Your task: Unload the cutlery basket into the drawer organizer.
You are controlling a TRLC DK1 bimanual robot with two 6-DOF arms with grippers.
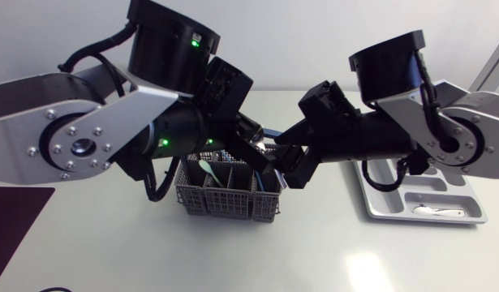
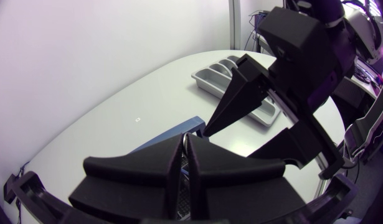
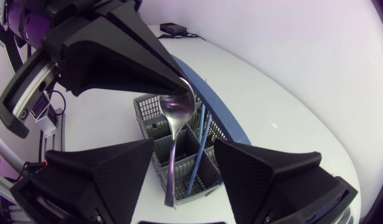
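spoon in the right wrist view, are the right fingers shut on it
No, the right gripper has its fingers wide apart beside the spoon, which the left gripper pinches by its bowl.

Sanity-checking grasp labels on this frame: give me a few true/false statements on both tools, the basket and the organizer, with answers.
1. The left tool is shut on a spoon, near its bowl. True.
2. The right tool is shut on that spoon's handle. False: it is open, its fingers wide apart on either side of the handle.
3. The organizer is empty. False: a second spoon lies in one compartment.
4. A blue-handled piece stands in the basket. True.
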